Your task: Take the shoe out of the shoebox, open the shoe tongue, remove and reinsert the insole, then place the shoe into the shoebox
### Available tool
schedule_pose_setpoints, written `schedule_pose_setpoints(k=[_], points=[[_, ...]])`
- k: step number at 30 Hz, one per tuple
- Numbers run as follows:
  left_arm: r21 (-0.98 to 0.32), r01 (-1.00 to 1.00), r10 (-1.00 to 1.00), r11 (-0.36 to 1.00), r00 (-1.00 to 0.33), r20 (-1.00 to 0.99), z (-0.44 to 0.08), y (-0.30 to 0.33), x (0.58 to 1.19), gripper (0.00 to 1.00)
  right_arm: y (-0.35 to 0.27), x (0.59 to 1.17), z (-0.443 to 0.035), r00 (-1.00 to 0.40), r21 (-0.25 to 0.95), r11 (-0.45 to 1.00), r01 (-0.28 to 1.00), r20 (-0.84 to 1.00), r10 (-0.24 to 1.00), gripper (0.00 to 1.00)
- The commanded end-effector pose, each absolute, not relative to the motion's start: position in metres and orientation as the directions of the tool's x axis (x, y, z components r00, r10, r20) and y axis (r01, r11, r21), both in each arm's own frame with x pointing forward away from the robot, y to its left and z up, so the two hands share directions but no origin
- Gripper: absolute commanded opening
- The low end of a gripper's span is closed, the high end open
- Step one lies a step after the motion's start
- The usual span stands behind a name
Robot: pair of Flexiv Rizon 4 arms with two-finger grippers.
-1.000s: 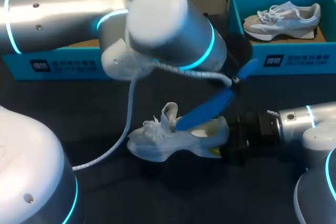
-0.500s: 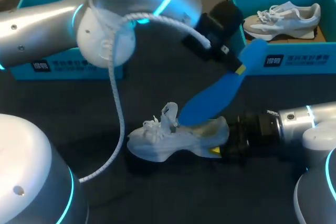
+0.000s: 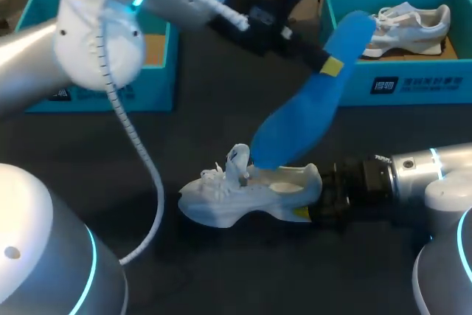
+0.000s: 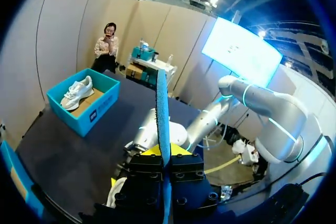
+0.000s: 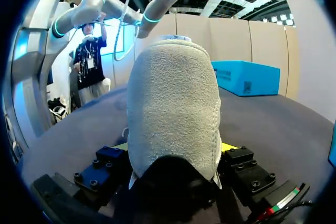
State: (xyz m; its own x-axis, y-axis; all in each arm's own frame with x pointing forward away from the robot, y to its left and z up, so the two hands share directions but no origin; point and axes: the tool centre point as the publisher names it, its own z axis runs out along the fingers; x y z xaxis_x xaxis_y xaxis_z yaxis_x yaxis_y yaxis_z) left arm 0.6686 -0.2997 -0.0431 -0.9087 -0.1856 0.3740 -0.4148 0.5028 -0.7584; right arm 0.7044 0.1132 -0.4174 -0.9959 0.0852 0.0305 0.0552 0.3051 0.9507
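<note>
A white shoe (image 3: pixel 243 195) lies on the dark table, heel toward my right arm. My right gripper (image 3: pixel 306 212) is shut on the heel, which fills the space between its fingers as the shoe's heel (image 5: pixel 173 108) in the right wrist view. My left gripper (image 3: pixel 324 60) hangs high above the table, shut on the heel end of a blue insole (image 3: pixel 302 108). The insole slants down, its toe end just over the shoe's opening beside the raised tongue (image 3: pixel 238 158). In the left wrist view the insole (image 4: pixel 163 108) stands edge-on between the shut fingers.
A blue shoebox (image 3: pixel 398 82) at the back right holds a second, grey-and-white shoe (image 3: pixel 402 26). Another blue box (image 3: pixel 110 90) stands at the back left behind my left arm. The left arm's white cable (image 3: pixel 144 160) dangles over the table's left half.
My left gripper has risen and swung back, drawing the blue insole up out of the shoe. The shoe and the right gripper have stayed put.
</note>
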Motion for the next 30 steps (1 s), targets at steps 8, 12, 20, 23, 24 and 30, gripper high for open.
schedule_pose_setpoints(k=[8,12,20,23,24,30], points=[[-0.776,-0.415,-0.181,0.475,-0.909,0.375,-0.04,-0.274,0.666,0.0,0.115,0.704,-0.417,-0.996,0.95,0.308,0.055,0.03,0.087,0.0],[-0.776,-0.415,-0.181,0.475,-0.909,0.375,-0.04,-0.274,0.666,0.0,0.115,0.704,-0.417,-0.996,0.95,0.308,0.055,0.03,0.087,0.0],[-0.803,-0.487,-0.139,0.345,-0.872,0.469,-0.011,-0.249,0.669,0.0,0.115,0.704,-0.417,-0.996,0.95,0.308,0.055,0.03,0.087,0.0],[-0.818,-0.495,-0.091,0.294,-0.866,0.492,0.007,-0.241,0.663,0.0,0.115,0.704,-0.417,-0.996,0.95,0.308,0.055,0.03,0.087,0.0],[-0.826,-0.487,-0.075,0.284,-0.87,0.488,0.014,-0.239,0.661,0.0,0.115,0.704,-0.417,-0.996,0.95,0.308,0.055,0.03,0.087,0.0],[-0.88,-0.407,0.019,0.245,-0.905,0.424,0.051,-0.227,0.642,0.0,0.115,0.704,-0.417,-0.996,0.95,0.308,0.055,0.03,0.087,0.0]])
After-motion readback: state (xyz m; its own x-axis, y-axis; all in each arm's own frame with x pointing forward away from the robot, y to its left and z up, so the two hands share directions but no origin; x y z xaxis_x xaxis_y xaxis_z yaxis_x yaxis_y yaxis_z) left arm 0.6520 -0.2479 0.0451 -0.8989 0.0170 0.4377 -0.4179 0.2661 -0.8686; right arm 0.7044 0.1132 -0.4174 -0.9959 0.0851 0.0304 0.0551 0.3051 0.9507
